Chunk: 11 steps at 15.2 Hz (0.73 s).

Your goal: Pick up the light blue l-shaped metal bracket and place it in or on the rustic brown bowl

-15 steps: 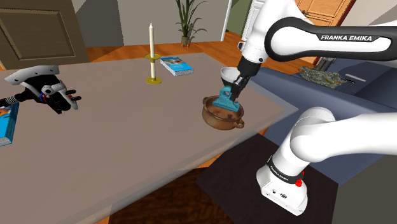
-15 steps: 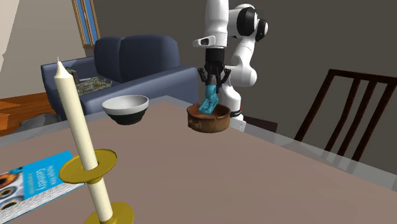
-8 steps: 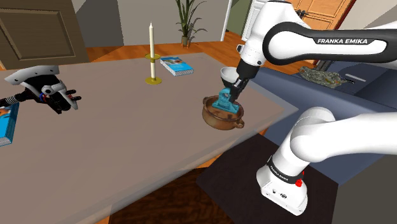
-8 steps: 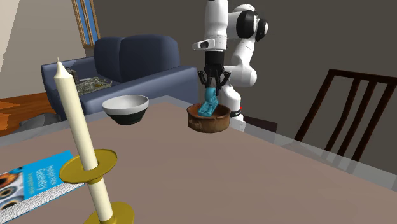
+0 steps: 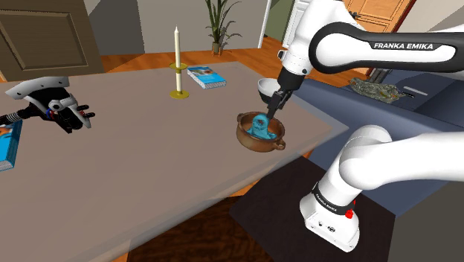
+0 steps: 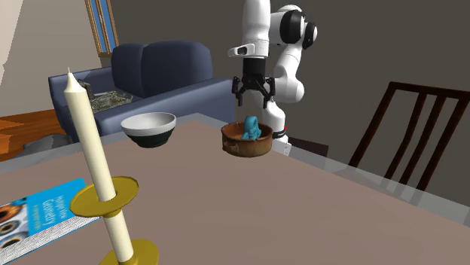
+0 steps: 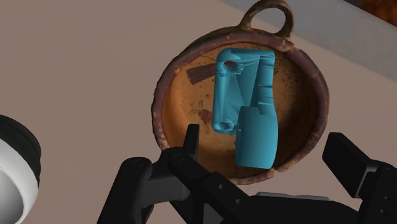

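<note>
Bracket [image 6: 252, 127] base behind bowl [image 6: 242, 145] wall

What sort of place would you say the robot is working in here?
Most likely a living and dining room in a house: a dark blue sofa stands behind the table, a dark wooden chair is at the table's side, and a potted plant stands further back.

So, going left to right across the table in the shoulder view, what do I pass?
Blue book → grey gadget → candle → booklet → brown bowl with the bracket in it.
</note>
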Motion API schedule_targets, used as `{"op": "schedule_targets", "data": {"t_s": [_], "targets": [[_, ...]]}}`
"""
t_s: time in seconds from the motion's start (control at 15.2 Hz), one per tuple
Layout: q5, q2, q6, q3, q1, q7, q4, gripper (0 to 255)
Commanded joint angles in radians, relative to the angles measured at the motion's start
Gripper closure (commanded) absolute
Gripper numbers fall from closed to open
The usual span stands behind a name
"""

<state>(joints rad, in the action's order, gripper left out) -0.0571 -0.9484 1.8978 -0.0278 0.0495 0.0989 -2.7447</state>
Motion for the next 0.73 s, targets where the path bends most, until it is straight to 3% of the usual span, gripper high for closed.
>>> {"op": "schedule_targets", "data": {"t_s": [0.0,0.13,0.66], "targets": [[0.002,-0.002,-0.053,0.002,-0.001,-0.001,0.050,0],[0.005,-0.005,-0.114,0.005,-0.002,-0.002,0.108,0],[0.005,-0.005,-0.114,0.005,-0.002,-0.002,0.108,0]]}}
